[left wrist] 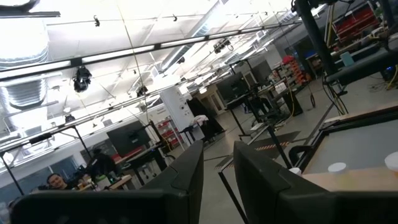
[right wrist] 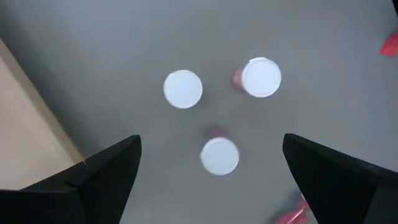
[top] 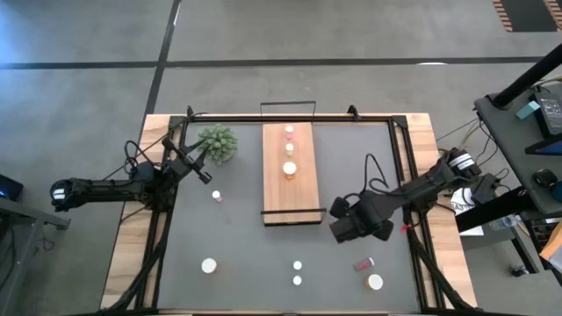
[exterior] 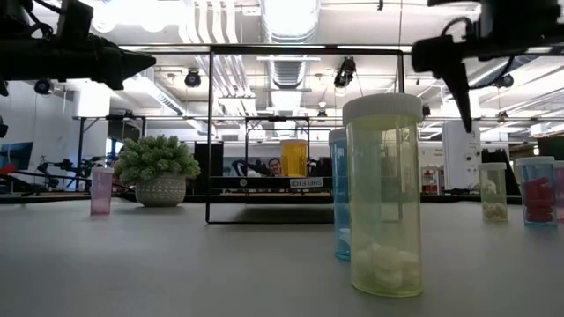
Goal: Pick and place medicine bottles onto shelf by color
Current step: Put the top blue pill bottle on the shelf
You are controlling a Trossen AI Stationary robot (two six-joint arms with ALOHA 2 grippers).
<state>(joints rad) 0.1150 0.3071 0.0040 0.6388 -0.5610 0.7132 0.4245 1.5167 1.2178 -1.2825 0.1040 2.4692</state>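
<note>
three bottles on shelf | plant beside | right pincer open

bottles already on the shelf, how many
3, in a line along the far half of the shelf: one nearest the far end, one in the middle, one orange nearest the centre. None looks hidden.

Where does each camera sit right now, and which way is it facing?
High: overhead, straight down on shelf, both arms.
Low: table height, facing bottles, plant; arms overhead.
Left wrist: aimed level into the room past the slightly open left gripper.
Right wrist: looking down; open right gripper over three white caps.
Shared: high and low both show the plant.
</note>
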